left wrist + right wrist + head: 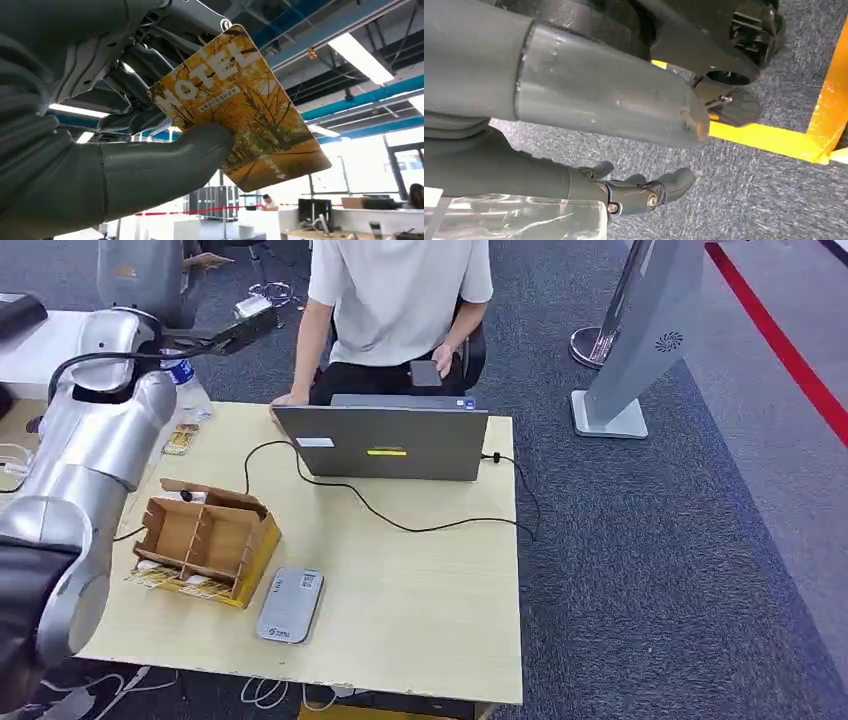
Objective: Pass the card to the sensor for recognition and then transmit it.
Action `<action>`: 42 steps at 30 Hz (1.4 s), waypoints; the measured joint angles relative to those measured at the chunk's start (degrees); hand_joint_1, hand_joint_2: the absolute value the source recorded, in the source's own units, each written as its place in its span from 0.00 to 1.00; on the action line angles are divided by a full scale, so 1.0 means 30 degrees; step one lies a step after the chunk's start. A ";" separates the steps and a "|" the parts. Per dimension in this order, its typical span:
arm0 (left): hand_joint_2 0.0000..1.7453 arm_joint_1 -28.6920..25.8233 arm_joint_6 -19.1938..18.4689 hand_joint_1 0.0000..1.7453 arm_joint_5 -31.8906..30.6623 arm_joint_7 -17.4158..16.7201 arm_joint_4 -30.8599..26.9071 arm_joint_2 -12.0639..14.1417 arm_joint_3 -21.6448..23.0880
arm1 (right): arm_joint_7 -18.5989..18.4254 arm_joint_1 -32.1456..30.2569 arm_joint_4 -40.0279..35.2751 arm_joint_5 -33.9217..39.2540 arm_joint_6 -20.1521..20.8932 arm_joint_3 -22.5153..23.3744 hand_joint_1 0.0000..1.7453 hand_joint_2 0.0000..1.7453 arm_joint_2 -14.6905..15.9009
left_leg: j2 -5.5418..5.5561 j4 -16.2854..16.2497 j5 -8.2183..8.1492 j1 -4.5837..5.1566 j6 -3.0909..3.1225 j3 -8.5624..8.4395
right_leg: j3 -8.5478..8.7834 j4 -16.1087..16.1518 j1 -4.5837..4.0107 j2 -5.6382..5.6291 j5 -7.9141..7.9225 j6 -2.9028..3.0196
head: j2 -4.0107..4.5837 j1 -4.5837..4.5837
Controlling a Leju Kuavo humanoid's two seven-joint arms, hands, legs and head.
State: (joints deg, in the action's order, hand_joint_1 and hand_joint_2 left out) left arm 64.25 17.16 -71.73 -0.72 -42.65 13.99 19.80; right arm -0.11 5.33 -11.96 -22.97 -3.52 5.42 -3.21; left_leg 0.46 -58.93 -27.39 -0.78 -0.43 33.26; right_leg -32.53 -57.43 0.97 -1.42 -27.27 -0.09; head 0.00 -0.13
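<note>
Left hand [125,150] raised high, gripping a yellow hotel card [240,110] between the thick thumb and the darker fingers [145,65], card face toward the wrist camera with ceiling lights and blue beams behind it. Clamped on the card along its near edge, most of the card standing free beyond the thumb. Left arm [90,450] silver, rising along the left side of the head view, above the edge of the counter [420,600]. On the counter: a flat grey sensor [290,605] near the front edge, just beside an open cardboard box [205,540] with compartments; further back a grey laptop [385,445] with a black cable [420,525] trailing across the wood; a water bottle [187,390] at the far left corner. Behind the laptop, a seated person [400,300] in a light shirt, one hand on the counter, the other holding a phone. Right hand [644,192] hanging over blue-grey carpet beside a yellow floor line [774,140], fingers [676,182] loosely curled and somewhat apart, holding nothing.
</note>
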 joint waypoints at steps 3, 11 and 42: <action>1.00 -0.1176 -0.0305 1.00 0.0174 -0.0036 -0.1604 0.0247 0.0276 | 0.0102 -0.0121 0.0015 0.0074 -0.0065 0.0167 0.00 0.00 0.0000 | 0.0003 0.0002 0.0000 -0.0003 0.0000 0.0001 | -0.0002 -0.0001 -0.0003 0.0003 -0.0001 0.0000 | 0.0000 0.0007; 1.00 -0.4921 -0.0539 1.00 0.0073 -0.0422 -0.6020 0.1393 0.1150 | 0.0452 -0.0416 0.0022 0.0379 -0.0248 0.0728 0.00 0.00 0.0000 | 0.0019 0.0003 0.0000 -0.0003 0.0000 0.0010 | -0.0003 -0.0001 -0.0003 0.0020 -0.0005 -0.0003 | 0.0000 0.0000; 1.00 -1.9042 -0.3636 1.00 -0.2441 -0.0707 -1.7535 0.6083 0.4605 | 0.1312 -0.1155 0.0109 0.0788 -0.0845 0.3694 0.00 0.00 -0.0131 | 0.0034 0.0011 -0.0016 -0.0006 0.0009 0.0031 | -0.0017 0.0015 -0.0005 0.0038 -0.0041 -0.0014 | 0.0000 0.0007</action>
State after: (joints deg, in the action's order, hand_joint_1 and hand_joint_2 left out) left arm 7.13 6.25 -79.06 -2.84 -95.25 32.23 33.62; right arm 3.82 1.86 -11.63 -20.61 -6.05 16.50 -3.61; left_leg 0.56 -58.90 -27.44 -0.79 -0.40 33.35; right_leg -32.58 -57.38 0.95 -1.31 -27.39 -0.13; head 0.00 -0.11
